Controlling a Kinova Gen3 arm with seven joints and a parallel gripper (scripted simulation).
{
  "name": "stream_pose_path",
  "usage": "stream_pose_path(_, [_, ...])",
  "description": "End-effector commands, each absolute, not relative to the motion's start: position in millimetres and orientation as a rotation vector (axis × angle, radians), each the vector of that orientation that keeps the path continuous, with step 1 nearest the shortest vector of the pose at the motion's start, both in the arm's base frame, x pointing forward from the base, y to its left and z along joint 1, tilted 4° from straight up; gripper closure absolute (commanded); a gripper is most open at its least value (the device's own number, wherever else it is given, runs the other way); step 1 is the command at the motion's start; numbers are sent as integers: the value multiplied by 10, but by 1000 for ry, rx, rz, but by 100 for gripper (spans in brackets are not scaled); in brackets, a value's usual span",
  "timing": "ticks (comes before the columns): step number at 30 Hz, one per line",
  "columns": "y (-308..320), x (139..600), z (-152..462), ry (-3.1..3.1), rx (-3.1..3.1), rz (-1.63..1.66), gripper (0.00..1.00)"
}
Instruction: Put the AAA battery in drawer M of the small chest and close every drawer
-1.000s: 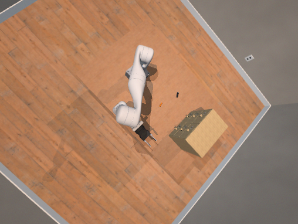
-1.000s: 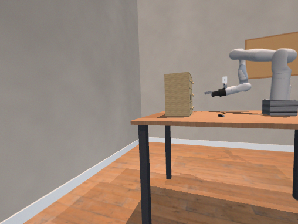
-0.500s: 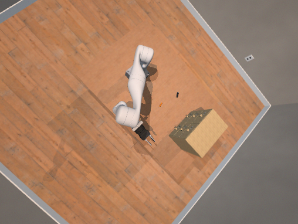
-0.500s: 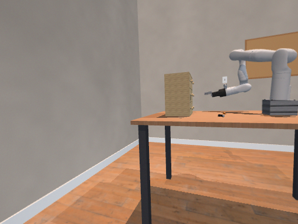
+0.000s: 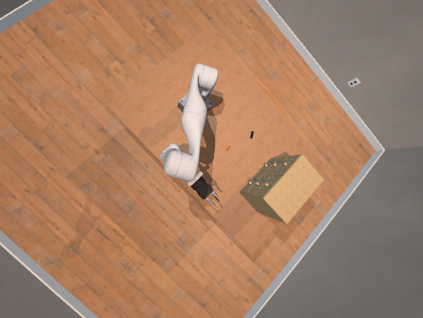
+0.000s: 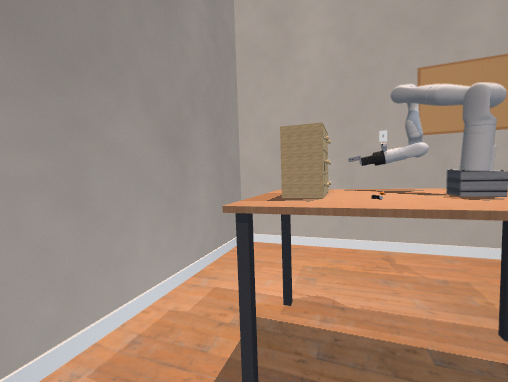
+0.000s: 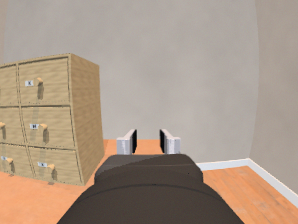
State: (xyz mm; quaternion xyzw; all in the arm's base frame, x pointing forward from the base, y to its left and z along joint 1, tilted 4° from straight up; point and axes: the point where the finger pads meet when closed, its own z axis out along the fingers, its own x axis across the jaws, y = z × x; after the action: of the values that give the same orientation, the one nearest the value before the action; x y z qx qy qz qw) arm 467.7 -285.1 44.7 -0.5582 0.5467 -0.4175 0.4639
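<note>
I hold the tool (image 5: 216, 201) (image 6: 354, 159) (image 7: 148, 137) half-open, nothing gripped, judging the small, rigid battery best pinched mid-barrel.

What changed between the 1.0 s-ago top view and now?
In the top view, the jaws of the gripper look closer together, though still apart. Nothing picked up or let go; no clear arm travel.

Unchanged: chest, small orange item, small black item.
</note>
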Motion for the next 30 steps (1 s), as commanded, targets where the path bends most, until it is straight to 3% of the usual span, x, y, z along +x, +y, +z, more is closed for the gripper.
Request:
stream_pose_path(1, [-2854,4680,457,1342,-1371,-1028,33])
stream_pose_path(30, [-2826,4686,456,1342,-1371,-1028,33])
